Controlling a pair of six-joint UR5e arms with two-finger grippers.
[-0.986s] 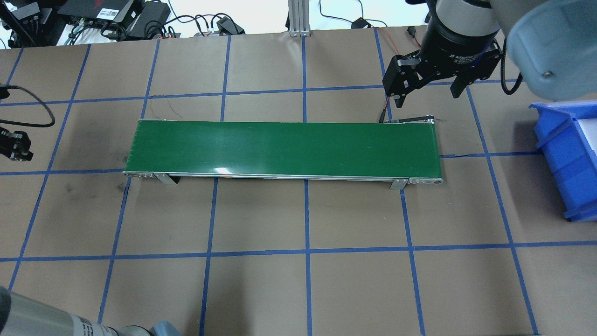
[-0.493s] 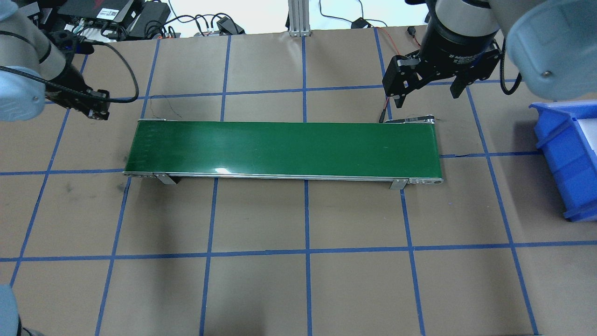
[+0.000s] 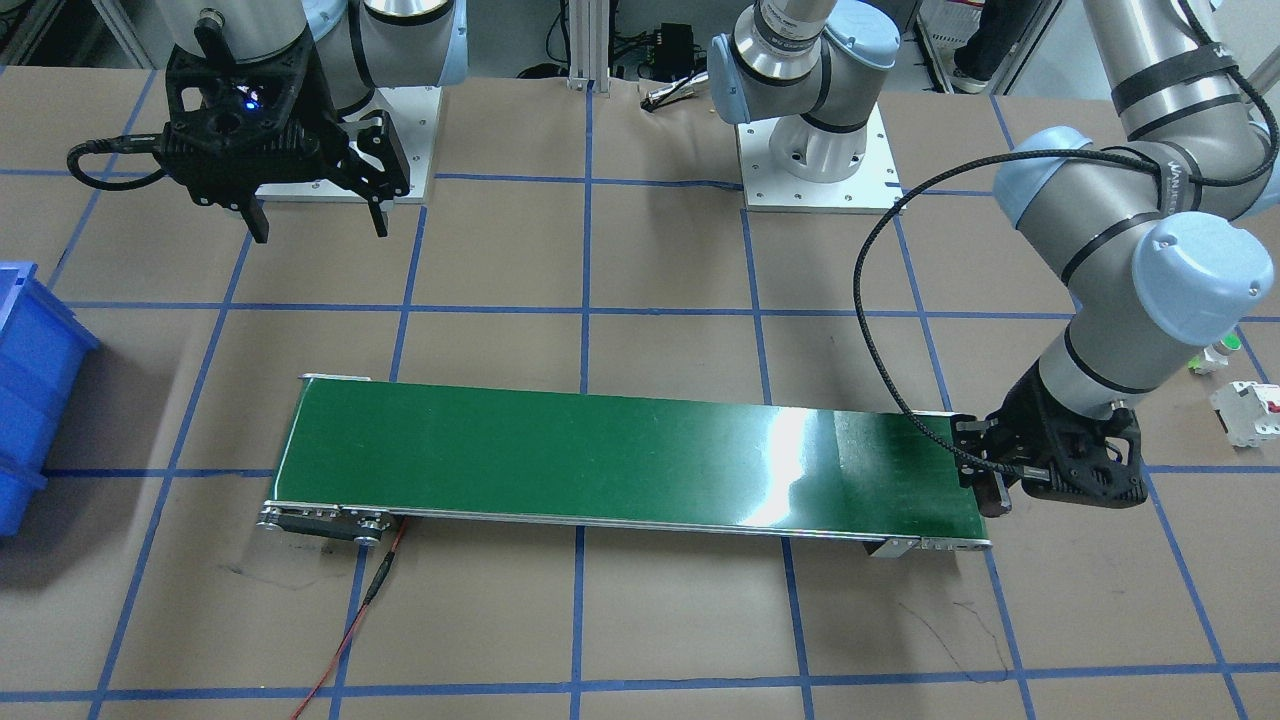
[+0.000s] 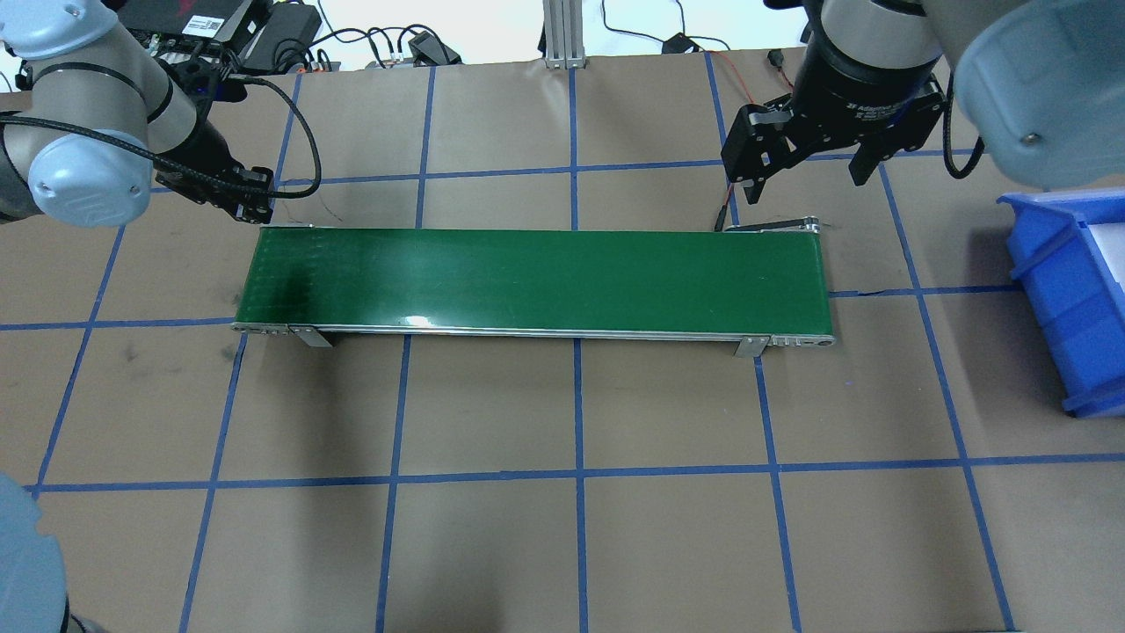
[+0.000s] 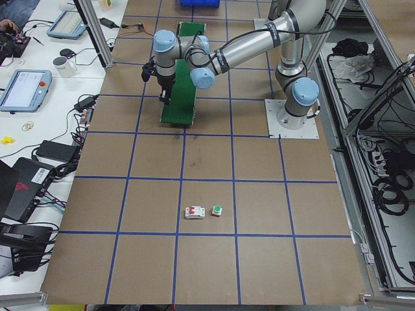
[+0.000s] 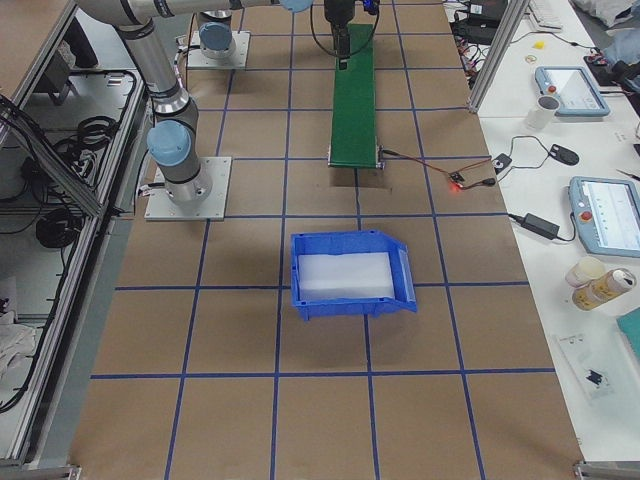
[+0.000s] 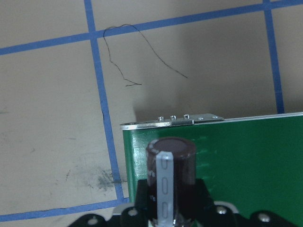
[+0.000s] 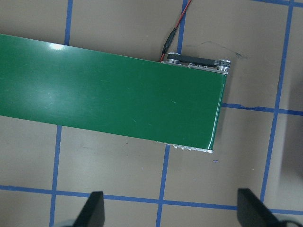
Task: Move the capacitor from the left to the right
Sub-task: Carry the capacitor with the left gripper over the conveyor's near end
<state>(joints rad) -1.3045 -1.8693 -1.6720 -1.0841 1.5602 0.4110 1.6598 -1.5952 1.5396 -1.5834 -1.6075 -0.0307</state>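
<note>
The capacitor (image 7: 171,163), a stubby dark brown cylinder with a grey stripe, shows in the left wrist view, held in my left gripper. My left gripper (image 4: 252,207) is shut on it and hangs over the far left corner of the green conveyor belt (image 4: 536,280). In the front-facing view the left gripper (image 3: 997,494) is at the belt's right end. My right gripper (image 4: 802,174) is open and empty, high above the belt's right end. Its two fingertips (image 8: 96,206) show at the bottom of the right wrist view.
A blue bin (image 4: 1077,299) stands to the right of the belt. A white breaker with a red switch (image 3: 1246,412) and a green-capped button (image 3: 1213,358) lie on the table at my far left. A red wire (image 3: 350,625) runs from the belt's right end.
My left arm has swung in from the table's left edge to the far left corner of the belt. The right arm has not moved.
</note>
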